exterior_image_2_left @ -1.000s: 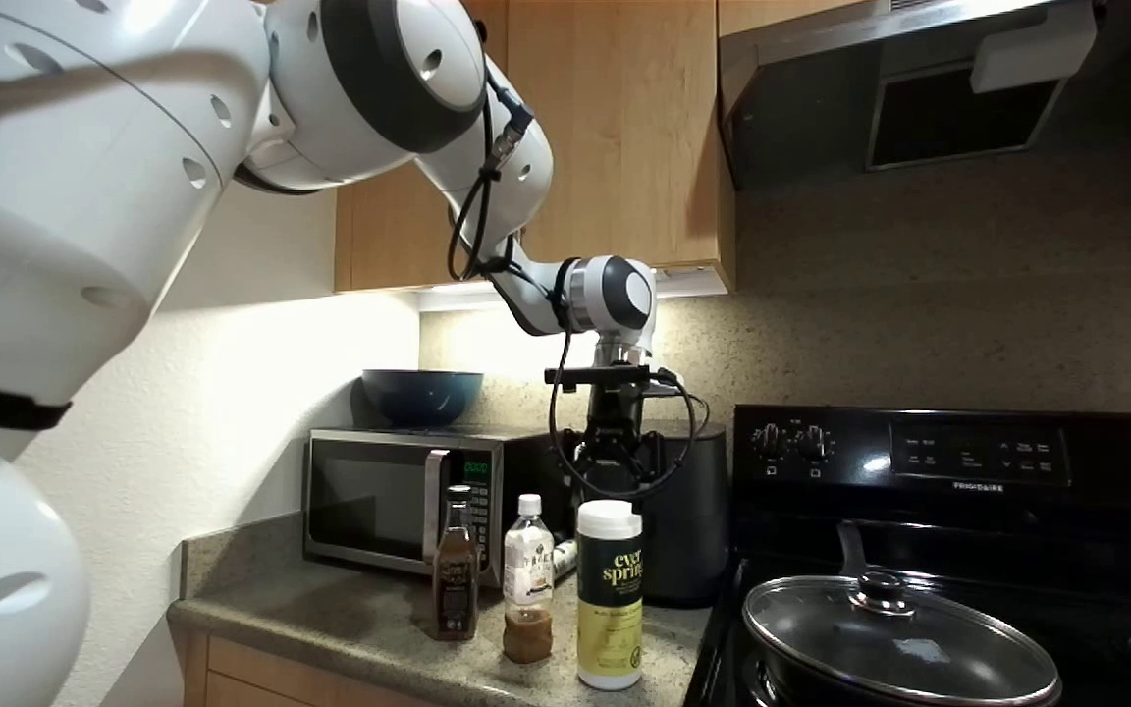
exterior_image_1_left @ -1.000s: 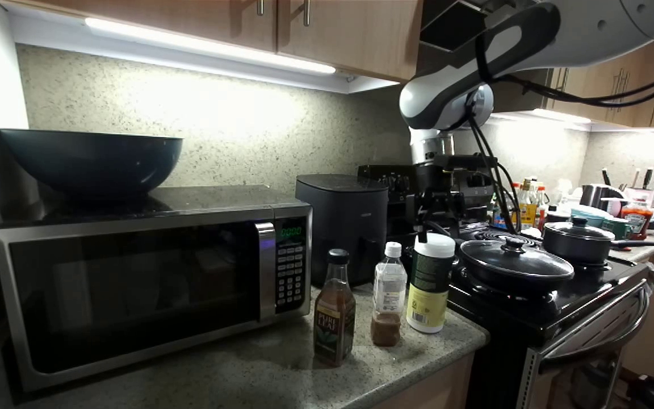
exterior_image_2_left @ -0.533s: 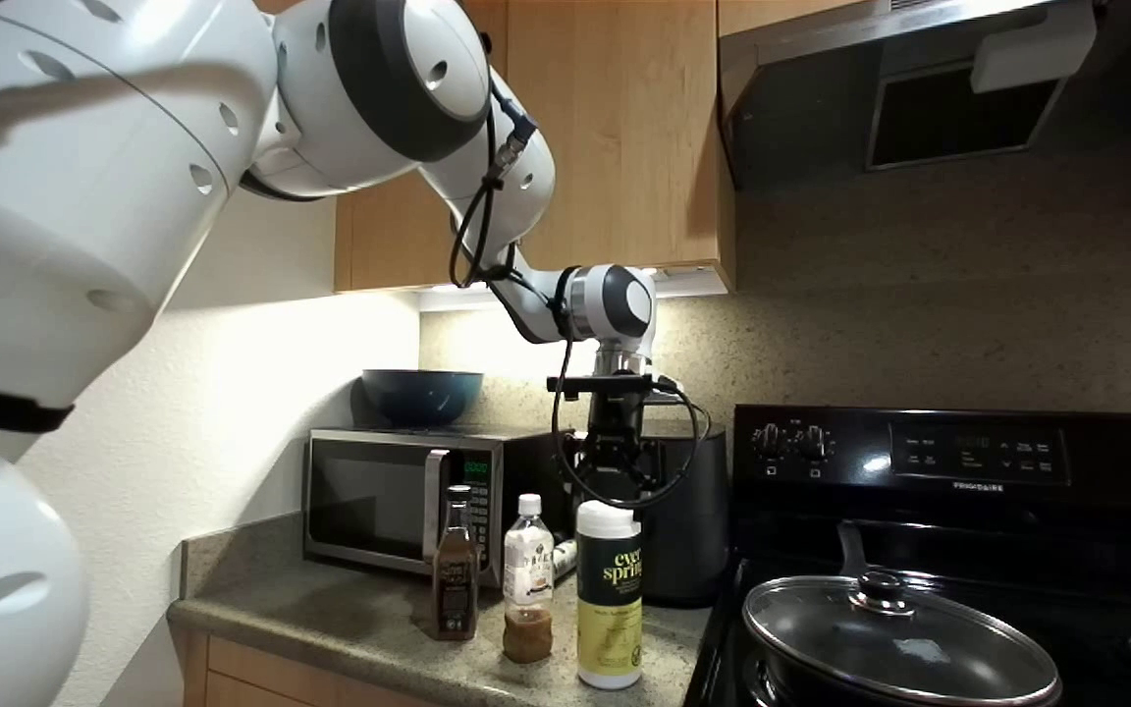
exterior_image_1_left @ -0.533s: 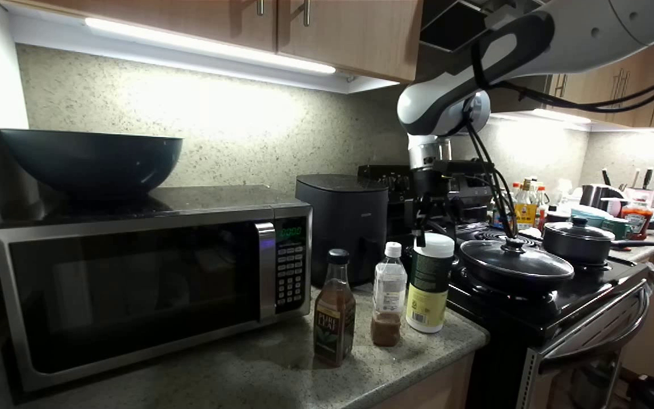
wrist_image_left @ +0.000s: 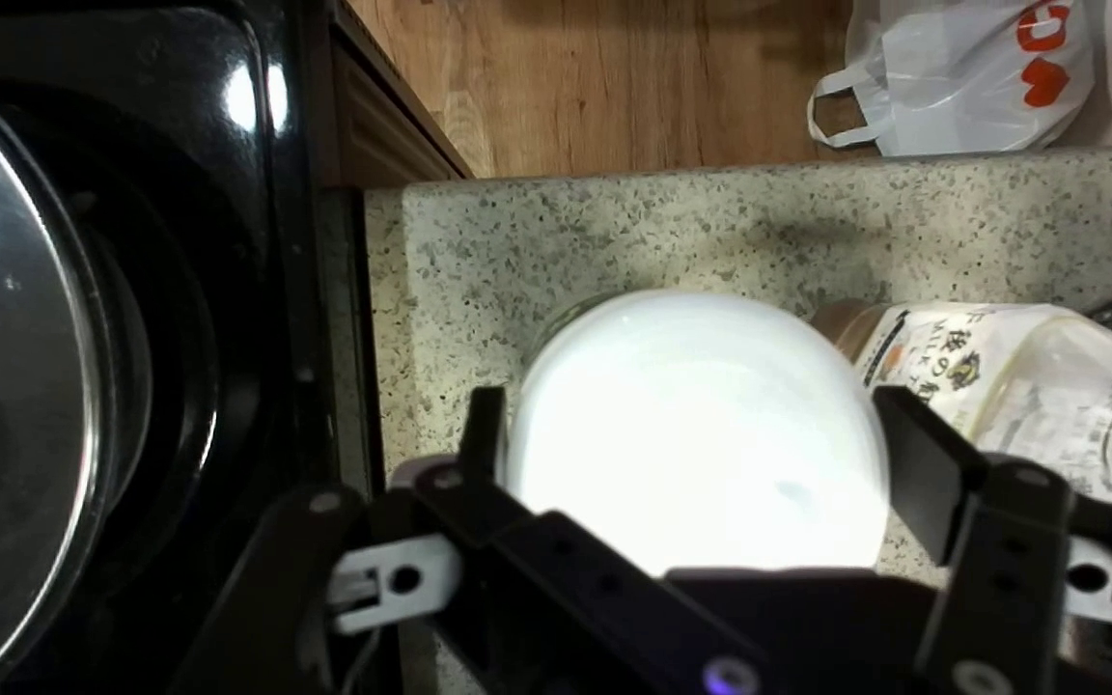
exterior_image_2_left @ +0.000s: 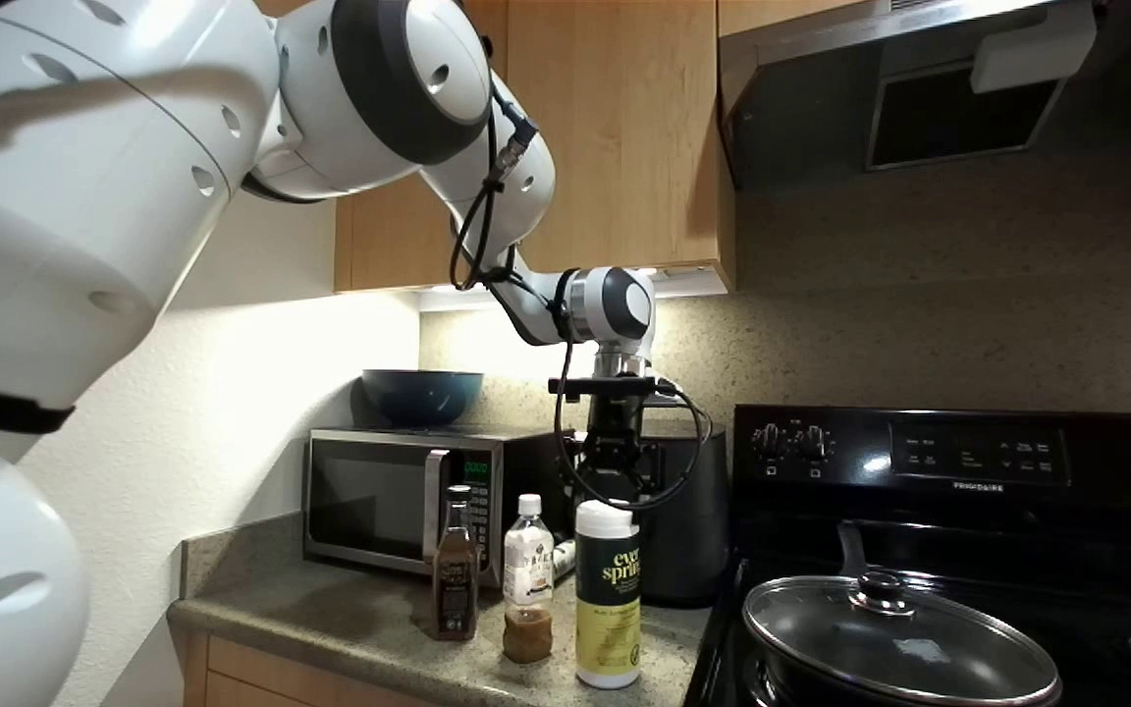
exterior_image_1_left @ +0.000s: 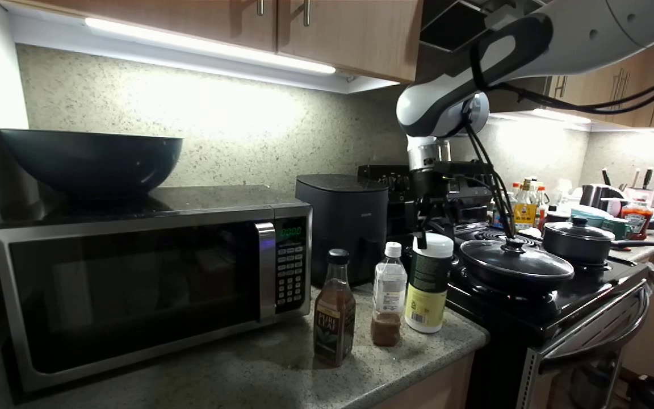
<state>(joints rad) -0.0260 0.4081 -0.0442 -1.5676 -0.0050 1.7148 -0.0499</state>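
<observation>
A tall canister (exterior_image_1_left: 426, 307) with a white lid and a green and yellow label stands upright near the counter corner in both exterior views. From above, the wrist view has its white lid (wrist_image_left: 701, 425) between the fingers of my gripper (wrist_image_left: 693, 410). The right finger (wrist_image_left: 928, 463) appears to touch the lid; beside the left finger (wrist_image_left: 485, 425) only a thin sliver separates them, so the jaws look shut on it. Close by stands a clear bottle of milk tea (exterior_image_2_left: 529, 579), white-capped and partly full. Left of that is a brown tea bottle (exterior_image_1_left: 334, 324) with a dark cap.
A microwave (exterior_image_1_left: 145, 295) carries a large dark bowl (exterior_image_1_left: 88, 165), and a black air fryer (exterior_image_1_left: 344, 221) stands behind the bottles. On the stove beside the counter sits a lidded pan (exterior_image_2_left: 899, 628). Past the counter edge (wrist_image_left: 614, 181) lies a plastic bag (wrist_image_left: 981, 87) on the floor.
My gripper has come down over the canister's lid and its fingers have closed in slightly. The canister has shifted a little toward the milk tea bottle. The bottles stand as before.
</observation>
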